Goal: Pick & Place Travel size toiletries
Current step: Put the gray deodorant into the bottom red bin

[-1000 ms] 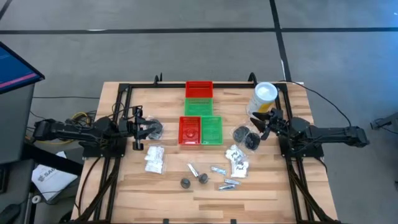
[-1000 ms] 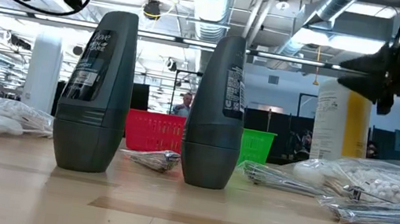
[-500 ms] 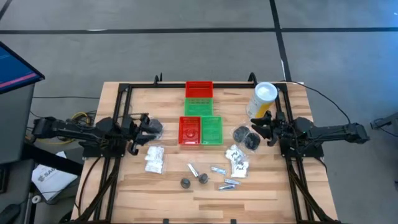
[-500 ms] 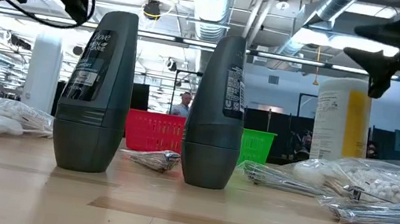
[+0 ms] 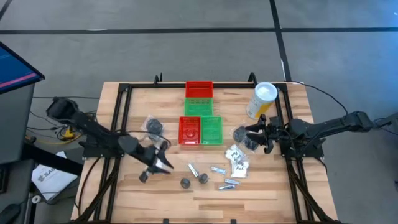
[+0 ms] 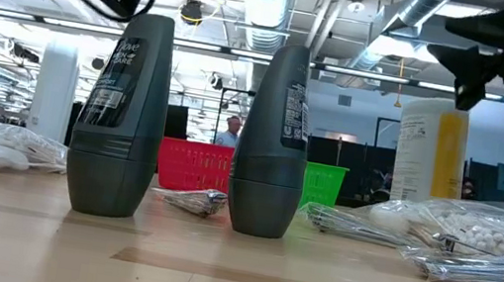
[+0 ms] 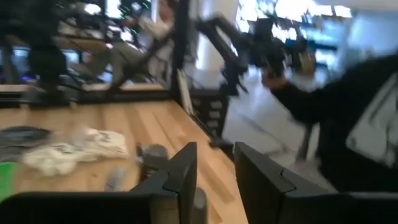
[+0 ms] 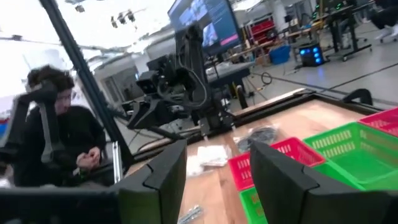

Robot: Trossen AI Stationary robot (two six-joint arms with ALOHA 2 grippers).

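"Which arm would you back for those two little bottles?"

"The left one. The left gripper [image 5: 163, 163] hangs well above the front-left part of the table [image 5: 261, 193], fingers parted with nothing between them. The nearer dark grey bottle [image 5: 185, 182] stands just beyond its fingertips, toward the table's middle and a touch nearer the front edge. The second bottle [image 5: 203, 178] is just past that one."

"Standing, not lying?"

"Both upright, going by the level camera, so their long axis points straight up. I'd guess a sideways close around the body suits better than a grab from above. The short silvery tube [image 5: 194, 169] beside them lies flat, slanted across the boards."

"And the right arm?"

"The right gripper [image 5: 252, 132] is well apart from the bottles, hovering by the flat dark tins [image 5: 241, 134] in front of the yellow canister [image 5: 262, 99]. Its fingers stand part open, empty too. The white sachets [image 5: 237, 160] lie between it and the bottles."

"So each has its own patch."

"Seems so. The red and green trays [image 5: 200, 130] sit between the two arms, about equally reachable, and I can't see any toiletries in them from above."
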